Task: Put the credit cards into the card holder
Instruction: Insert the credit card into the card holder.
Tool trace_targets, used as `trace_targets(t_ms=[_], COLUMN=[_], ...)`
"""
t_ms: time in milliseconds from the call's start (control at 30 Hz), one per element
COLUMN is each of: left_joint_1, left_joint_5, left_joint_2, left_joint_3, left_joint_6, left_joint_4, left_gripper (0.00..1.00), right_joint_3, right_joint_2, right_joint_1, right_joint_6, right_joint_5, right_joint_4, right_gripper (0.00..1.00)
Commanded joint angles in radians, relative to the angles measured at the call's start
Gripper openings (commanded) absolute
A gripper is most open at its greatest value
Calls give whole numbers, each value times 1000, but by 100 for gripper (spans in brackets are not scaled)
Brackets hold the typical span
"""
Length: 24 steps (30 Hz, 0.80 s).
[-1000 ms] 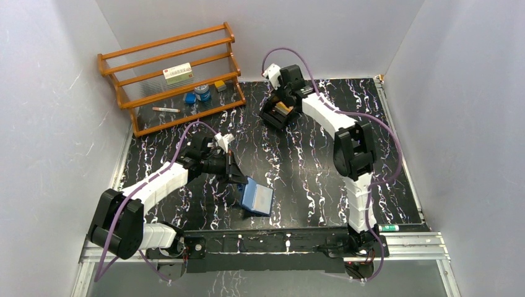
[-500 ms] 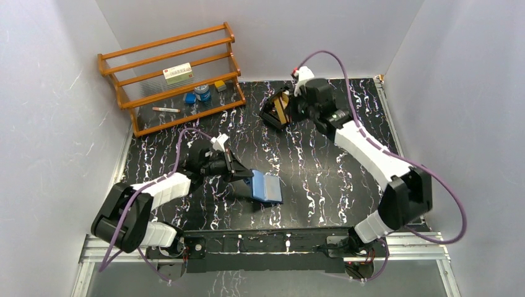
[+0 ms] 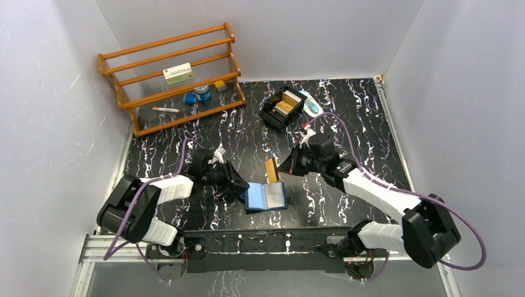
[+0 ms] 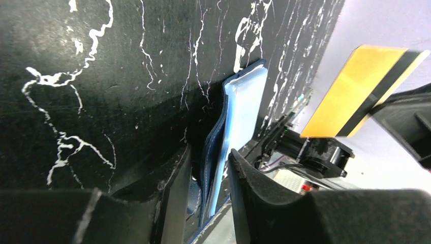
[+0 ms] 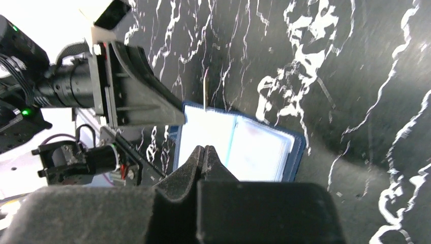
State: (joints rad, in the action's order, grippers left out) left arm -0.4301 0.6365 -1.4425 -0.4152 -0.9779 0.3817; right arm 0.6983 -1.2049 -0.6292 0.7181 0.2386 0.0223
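- The card holder (image 3: 266,197) is seen lying open on the black marbled tabletop (image 3: 371,124), near the front edge, with its light blue pockets facing up.
- The left edge of the card holder is between the parted fingers of the left gripper (image 3: 239,185). In the left wrist view, its two dark fingers (image 4: 254,178) are apart, with the blue cover loose between them.
- One gold credit card (image 3: 271,170) is held by the right gripper (image 3: 286,166), whose fingertips are pressed together on the card's right long edge.
- The credit card is held on edge, just beyond the far edge of the card holder. Contact between the two cannot be told.
- In the left wrist view, a dark stripe is shown along one long edge of the card. In the right wrist view, the card is seen edge-on as a thin line.
- The right gripper is placed to the right of the card, with the left gripper low on the other side of the card holder.
- More credit cards (image 3: 283,104), gold and tan, are stacked in a black tray (image 3: 271,122) at the far middle of the tabletop, well apart from the card holder.
- A wooden rack (image 3: 186,118) holding small items is found at the far left corner.
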Motion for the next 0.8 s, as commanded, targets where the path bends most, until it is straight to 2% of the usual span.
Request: trace_targets(t_ms=[0, 200, 333, 433, 767], left_joint_1=[4, 4, 4, 3, 3], left_joint_5=[-86, -105, -99, -105, -97], left_joint_2=[70, 97, 84, 86, 60], left_joint_3=[-57, -40, -27, -16, 9], left_joint_6=[140, 177, 174, 172, 168], left_joint_4=[-222, -260, -249, -244, -211], left_gripper=[32, 29, 15, 8, 1], right_joint_3=[-66, -145, -164, -182, -219], right_joint_2=[55, 45, 28, 10, -23], right_joint_1=[-49, -98, -107, -113, -124], right_joint_6=[129, 214, 227, 249, 244], right_joint_5=[10, 4, 8, 5, -42], right_joint_4=[-149, -220, -255, -280, -316], right_gripper=[0, 0, 0, 0, 0])
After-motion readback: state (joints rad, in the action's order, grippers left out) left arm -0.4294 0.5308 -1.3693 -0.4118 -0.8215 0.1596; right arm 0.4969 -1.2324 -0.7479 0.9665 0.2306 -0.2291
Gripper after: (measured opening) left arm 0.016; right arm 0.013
